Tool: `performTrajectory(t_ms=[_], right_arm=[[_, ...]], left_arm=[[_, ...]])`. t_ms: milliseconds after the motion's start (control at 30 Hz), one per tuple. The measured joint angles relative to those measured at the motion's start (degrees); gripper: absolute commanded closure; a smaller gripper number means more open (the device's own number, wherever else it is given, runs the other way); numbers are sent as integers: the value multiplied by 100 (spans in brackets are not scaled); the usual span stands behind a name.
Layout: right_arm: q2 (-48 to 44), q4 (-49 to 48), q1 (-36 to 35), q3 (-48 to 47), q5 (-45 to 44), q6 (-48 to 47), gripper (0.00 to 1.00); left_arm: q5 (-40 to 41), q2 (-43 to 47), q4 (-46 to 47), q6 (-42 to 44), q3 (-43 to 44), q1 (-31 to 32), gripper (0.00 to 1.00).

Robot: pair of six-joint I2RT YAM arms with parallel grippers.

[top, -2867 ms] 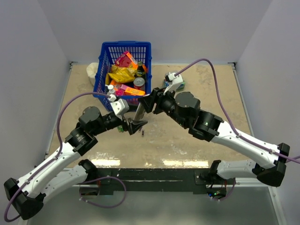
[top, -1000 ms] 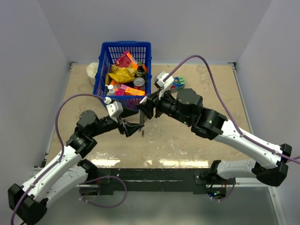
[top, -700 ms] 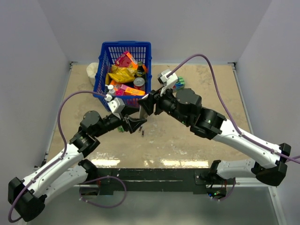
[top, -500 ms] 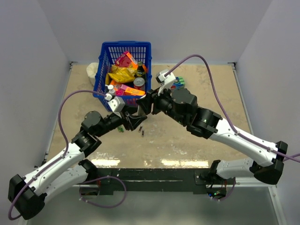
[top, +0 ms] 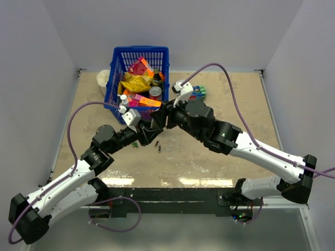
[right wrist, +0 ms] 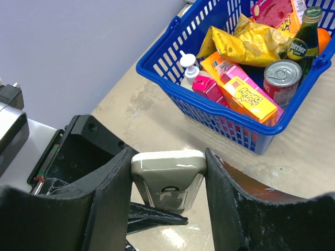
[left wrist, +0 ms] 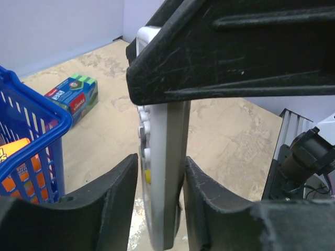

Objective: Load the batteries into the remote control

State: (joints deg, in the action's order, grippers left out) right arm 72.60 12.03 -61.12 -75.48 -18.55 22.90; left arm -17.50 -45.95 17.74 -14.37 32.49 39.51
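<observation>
Here left fingers point(left wrist: 104, 204) stand open around and right fingers point(right wrist: 104, 209) pinch the slim, smooth grey remote control point(right wrist: 167, 180).

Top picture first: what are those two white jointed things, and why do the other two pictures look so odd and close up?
Those are two robot arms, the left arm and the right arm, bolted at the near edge of a table. The top picture comes from a fixed camera above and behind them. The other two come from a small camera on each wrist, so the big black shapes in them are that arm's own jaws seen from very close. The right jaws are closed on a grey remote control, holding it up between the two arms, with the left jaws still partly open around it. On the table stands a filled blue basket, with a blue-green box to its right. A small dark battery lies just below where the arms meet.
</observation>
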Motion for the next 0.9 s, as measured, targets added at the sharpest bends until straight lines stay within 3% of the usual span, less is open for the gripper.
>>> performTrajectory(t_ms=[100,267,400,567,600,700,733,900], right_arm=[[2,-11,-24,0,-13,28,100],[2,-33,-37,0,-74,83,100],[2,-37,-39,0,-153,138,100],[9,-48,-50,0,-219,186,100],[15,-50,-52,0,-240,199,100],[22,-59,-70,0,-302,236,71],[22,-66,-70,0,-323,269,53],[13,-87,-76,129,-426,640,32]], left_arm=[[4,63,-74,9,-50,0,45],[50,175,-256,2,-199,7,46],[133,232,-341,7,-238,7,63],[210,249,-341,28,-240,33,73],[232,249,-339,28,-240,33,82],[280,247,-326,0,-240,33,100],[308,247,-304,-15,-251,39,100],[544,479,168,-321,-706,48,100]])
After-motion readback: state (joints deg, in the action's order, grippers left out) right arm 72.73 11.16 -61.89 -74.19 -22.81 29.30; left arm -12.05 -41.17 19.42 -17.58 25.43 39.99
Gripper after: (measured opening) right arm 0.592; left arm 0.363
